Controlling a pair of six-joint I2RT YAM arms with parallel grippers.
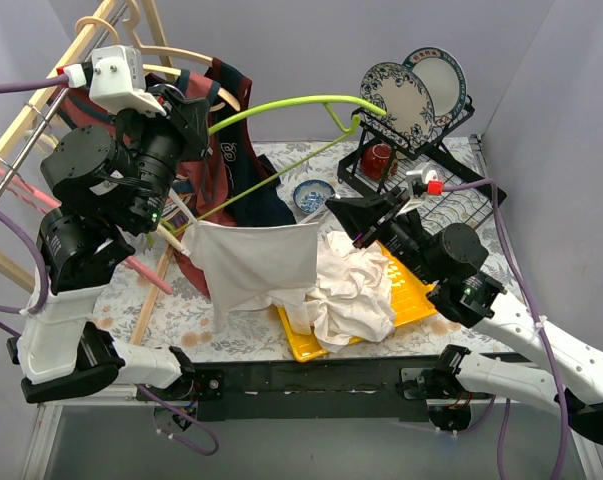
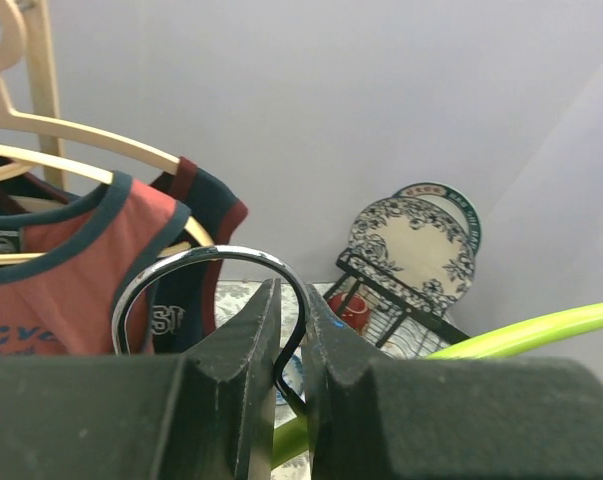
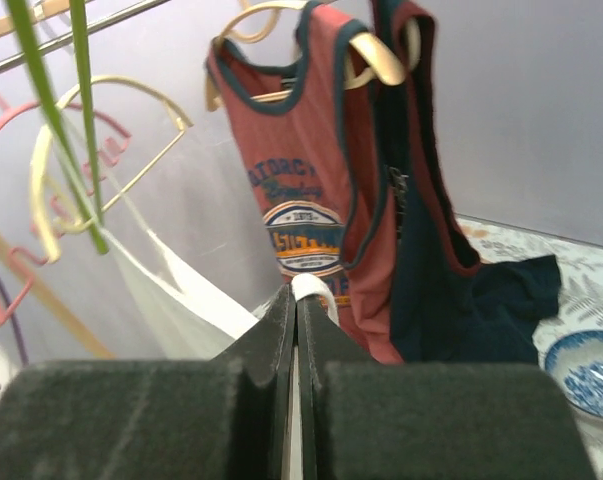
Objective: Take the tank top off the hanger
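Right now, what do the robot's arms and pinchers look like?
The left arm and right arm have chunky black joints and smooth white links. Purple cables loop along them. The left gripper and right gripper have blocky black fingers.

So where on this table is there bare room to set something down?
Near left, the tablecloth between the wooden rack and yellow tray. Also behind the blue bowl, left of the dish rack. The middle is crowded with white cloths.
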